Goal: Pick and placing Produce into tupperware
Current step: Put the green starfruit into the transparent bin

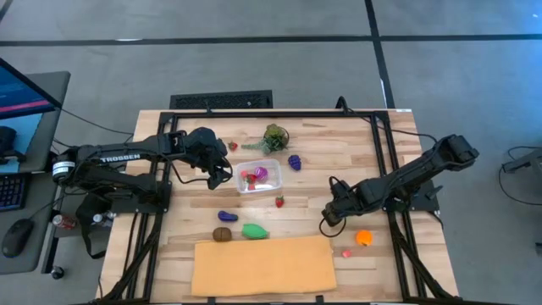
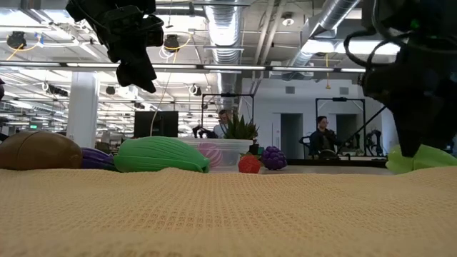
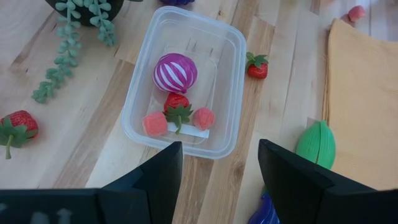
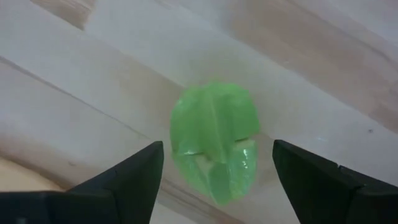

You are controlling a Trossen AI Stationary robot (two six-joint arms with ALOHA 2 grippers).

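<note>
The clear tupperware stands at mid-table and holds a purple-and-white striped piece, a strawberry and two pink-red pieces. My left gripper hovers open just left of the tub, holding nothing. My right gripper is low over the table's right part and open. Its fingers stand on either side of a pale green piece that lies on the wood; I see no touch. Loose produce lies around: grapes, strawberries, and a green piece.
A leafy green bunch sits beyond the tub. The tan-orange sheet covers the near edge. A blue-purple piece and a brown piece lie by it. An orange piece and a pink piece lie near my right arm. People stand in the room beyond.
</note>
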